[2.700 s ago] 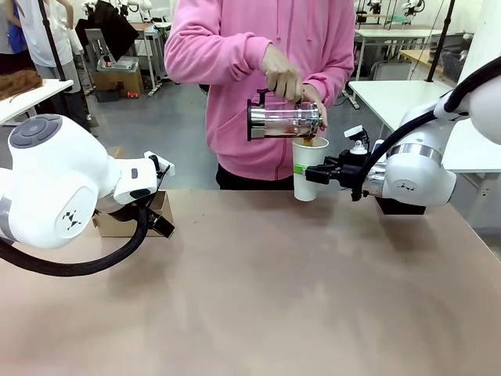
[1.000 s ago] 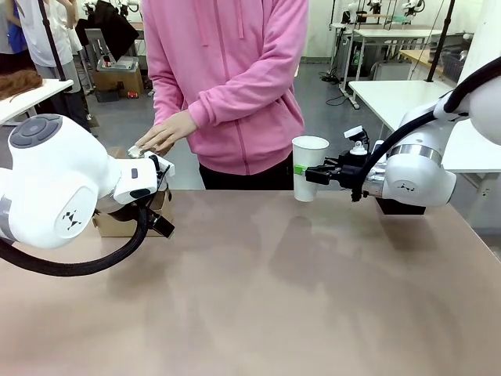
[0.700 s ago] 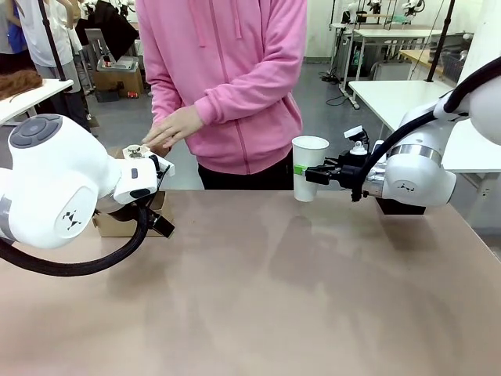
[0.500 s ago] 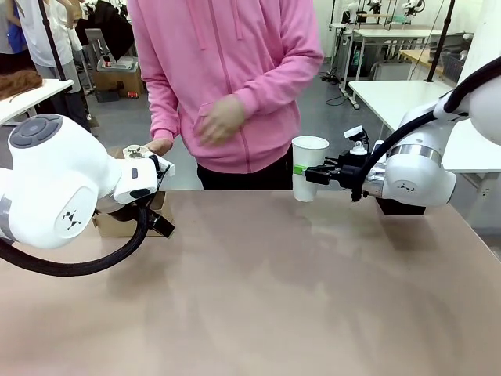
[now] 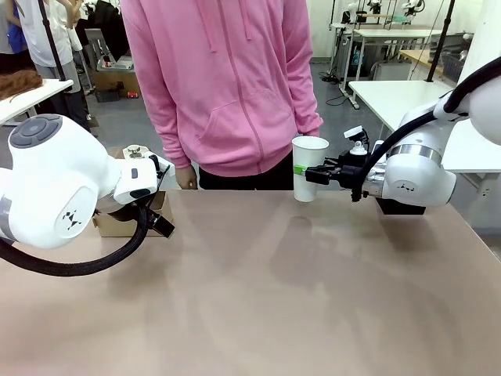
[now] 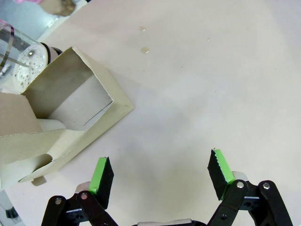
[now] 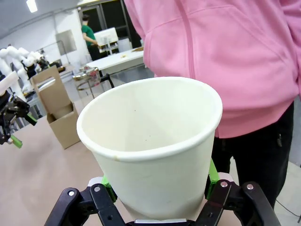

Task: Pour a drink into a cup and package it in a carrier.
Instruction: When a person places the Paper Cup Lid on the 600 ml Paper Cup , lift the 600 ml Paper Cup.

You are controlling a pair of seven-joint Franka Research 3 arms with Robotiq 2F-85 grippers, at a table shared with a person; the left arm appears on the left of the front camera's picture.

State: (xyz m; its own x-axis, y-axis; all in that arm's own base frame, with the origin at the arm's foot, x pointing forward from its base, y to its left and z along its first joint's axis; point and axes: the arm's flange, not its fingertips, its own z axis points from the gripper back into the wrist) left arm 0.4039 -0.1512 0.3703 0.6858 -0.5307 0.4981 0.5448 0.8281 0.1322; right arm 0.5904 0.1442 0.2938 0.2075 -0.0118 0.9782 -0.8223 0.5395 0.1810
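A grey floor (image 5: 117, 125) runs back through a bright workshop room. At the right stand white tables (image 5: 391, 94), at the left another white table (image 5: 43, 90), and a cardboard box (image 5: 117, 78) sits on the floor behind. A ceiling light (image 7: 32, 5) glows overhead.

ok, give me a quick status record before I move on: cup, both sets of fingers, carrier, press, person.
cup: upright, open top, no lid; fill level not visible
right fingers: shut on the cup's sides
left fingers: open, holding nothing, over bare table beside the carrier
carrier: on the table at the robot's left, the visible hole holds no cup
glass press: standing just beyond the carrier
drops: a few small ones on the table past the carrier
person: at the far edge, hands off the cup
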